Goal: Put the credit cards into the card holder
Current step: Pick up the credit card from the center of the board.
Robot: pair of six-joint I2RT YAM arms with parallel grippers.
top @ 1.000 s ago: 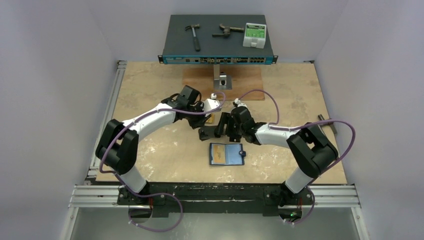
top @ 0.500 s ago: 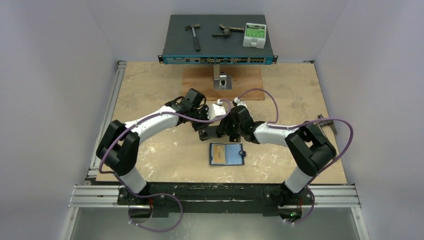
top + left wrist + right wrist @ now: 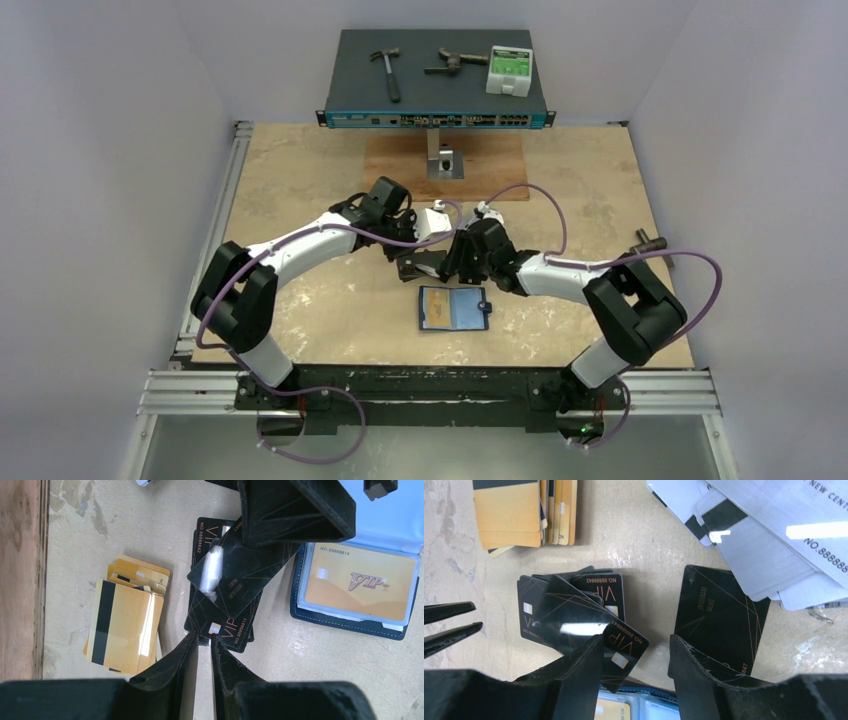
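My table (image 3: 300, 170) is pale, mottled board, framed by plain lilac-grey walls (image 3: 100, 150); a dark rack unit (image 3: 430, 95) sits at its far edge, evenly lit.

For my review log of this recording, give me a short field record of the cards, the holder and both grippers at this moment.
card holder: lying open, with a gold VIP card in it
black cards: loose fanned pile beside the holder
lone black card: apart from the pile
gold cards: stack outside the holder
silver cards: pile outside the holder
left gripper: narrow gap, empty, tips at the black pile
right gripper: open, over the black pile
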